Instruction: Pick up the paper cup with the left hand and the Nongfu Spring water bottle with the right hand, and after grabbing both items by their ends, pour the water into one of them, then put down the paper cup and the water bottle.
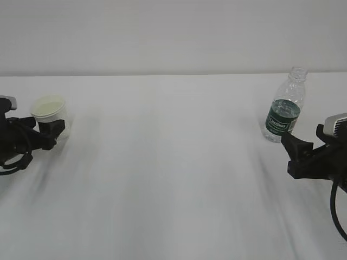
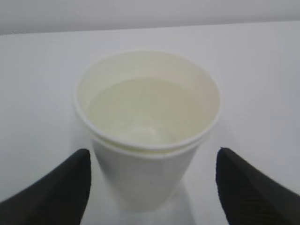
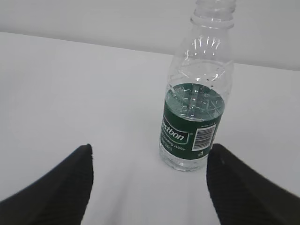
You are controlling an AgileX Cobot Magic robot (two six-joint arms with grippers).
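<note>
Small white paper cup w/ rolled rim (image 1: 50,111) stood upright on the white table (image 1: 173,173) at far left of the exterior view. Wrist view showed clear liquid (image 2: 145,110) in it, roughly two-thirds up the cream inside. Left hand, black gripper (image 1: 51,130), sat right at the cup w/ jaws spread wide; both black fingers (image 2: 56,187) flanked the cup base w/ gaps each side, so nothing gripped.

Clear ribbed plastic water bottle w/ dark green label (image 1: 284,105) stood upright at right, capless, towards the far edge. Level inside appeared approx at the top of the label; upper part looked empty. Right hand, black gripper (image 1: 295,151), sat just near of the bottle, jaws wide apart, fingers (image 3: 248,187) short of it and not touching.

Judgement on progress: cup holding liquid, bottle partly drained, both items standing on the table w/ grippers released — this read as pour done and put-down done, or all but. Alt reading, approach before pickup, can't be fully ruled out from the frames, but the filled cup argued against it. Left to do, prob: back both arms clear w/o knocking either item.
</note>
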